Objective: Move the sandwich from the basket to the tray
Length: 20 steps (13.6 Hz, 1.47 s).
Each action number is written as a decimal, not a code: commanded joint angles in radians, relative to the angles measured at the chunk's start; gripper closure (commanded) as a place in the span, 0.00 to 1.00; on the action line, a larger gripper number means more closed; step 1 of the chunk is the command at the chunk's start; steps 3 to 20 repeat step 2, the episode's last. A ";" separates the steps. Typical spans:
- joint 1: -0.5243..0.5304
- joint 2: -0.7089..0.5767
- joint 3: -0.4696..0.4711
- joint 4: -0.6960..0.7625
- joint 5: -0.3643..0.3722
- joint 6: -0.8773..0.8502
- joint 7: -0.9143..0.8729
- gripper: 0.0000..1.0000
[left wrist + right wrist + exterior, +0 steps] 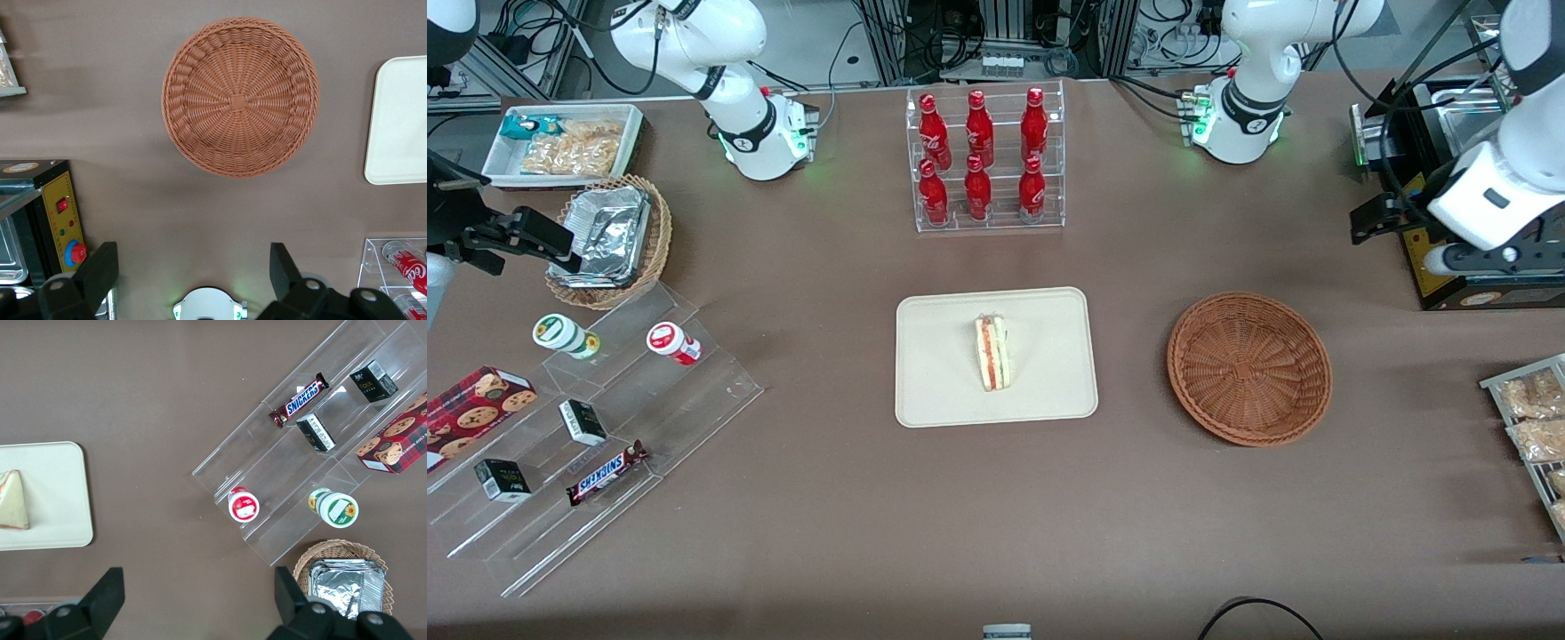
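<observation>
Snickers bar [607, 472] on the clear riser sits nearest the camera. Sandwich [993, 353] lies on the tray [943, 391], cut edge up, near its middle. Basket [1249, 366] beside it is empty. Left gripper [193, 270] hangs high above the surface near the basket, fingers [100, 270] spread wide, holding nothing. Task looks done; nothing left but parking the arm.

Round reddish-brown woven wicker basket [1249, 367] rough, ribbed. Flat cream rectangular tray [943, 373] smooth, matt. Brown table covering [1049, 516] matt, cloth-like. Left arm's black gripper [193, 277], above table near basket: matt plastic fingers.
</observation>
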 commanded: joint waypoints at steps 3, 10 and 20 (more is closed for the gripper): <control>0.010 -0.016 0.014 -0.006 0.004 0.043 0.023 0.00; 0.010 -0.016 0.014 -0.006 0.004 0.043 0.023 0.00; 0.010 -0.016 0.014 -0.006 0.004 0.043 0.023 0.00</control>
